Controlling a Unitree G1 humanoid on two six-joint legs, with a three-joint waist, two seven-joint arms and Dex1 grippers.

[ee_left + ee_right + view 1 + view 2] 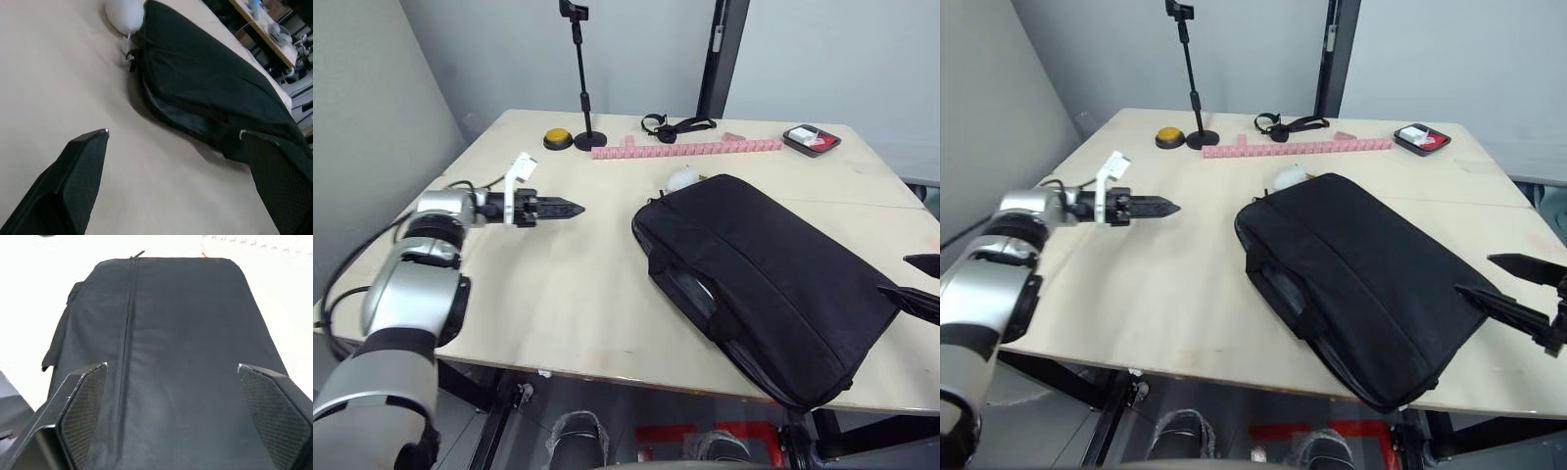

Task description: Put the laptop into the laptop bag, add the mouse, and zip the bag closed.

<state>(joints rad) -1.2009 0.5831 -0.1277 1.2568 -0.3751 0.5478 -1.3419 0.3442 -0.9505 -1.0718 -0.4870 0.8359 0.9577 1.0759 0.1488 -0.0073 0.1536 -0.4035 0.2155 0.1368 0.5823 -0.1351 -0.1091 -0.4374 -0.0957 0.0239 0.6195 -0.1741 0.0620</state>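
A pale wooden table (558,284) stands in a grey-walled room. On it, toward the robot's right, the laptop bag (773,274) lies flat and slanted, black fabric, its strap handles facing the near edge. No laptop can be seen lying out on the table. Whether it is already inside the bag cannot be told. A small white rounded object (683,178) sits touching the bag's far corner; it is too indistinct to say whether this is the mouse. The left gripper (570,209) hovers over bare tabletop, well apart from the bag, fingers spread and holding nothing. The right gripper (1518,289) hangs at the bag's right end, fingers spread wide and empty, aimed along the bag's length. Further back are a black stand (584,98), a yellow button (557,138), a pink strip (685,149), black straps (675,125) and a small tray (812,140). Judging by the layout, zipping looks like the step in hand, with the zip pull near the bag's far corner.
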